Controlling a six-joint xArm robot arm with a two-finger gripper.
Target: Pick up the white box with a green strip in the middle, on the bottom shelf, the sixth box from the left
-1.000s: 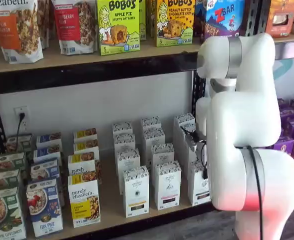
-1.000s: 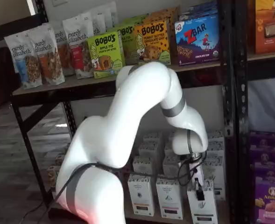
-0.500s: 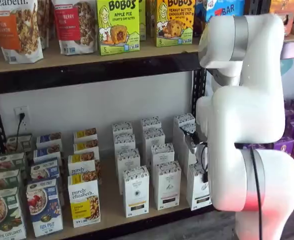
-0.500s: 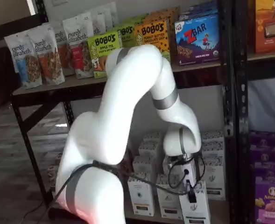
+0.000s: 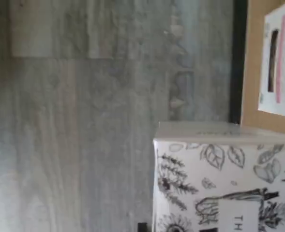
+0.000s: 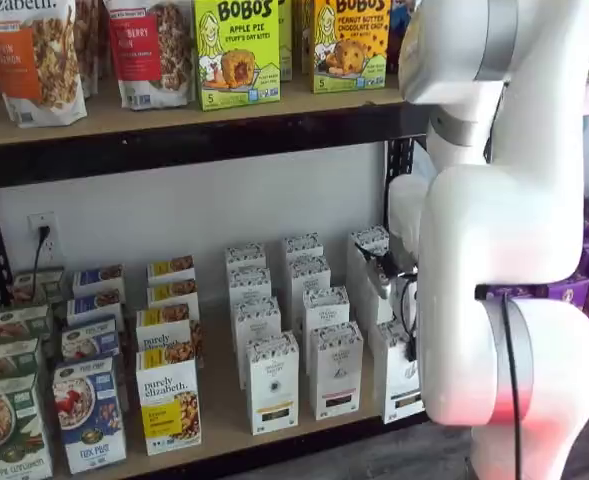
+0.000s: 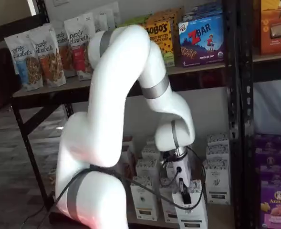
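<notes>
Arm: I judge the lift-out step is in hand. Bottom shelf: box held off its front edge. White box: gripped at the top. Gripper: clamped on the box. Next: withdraw clear of neighbouring cartons.

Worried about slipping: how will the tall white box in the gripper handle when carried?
The white box looks like a stiff carton, so it probably won't sag. It's tall and slim, gripped near the top by the gripper, so it may swing or tip.
</notes>
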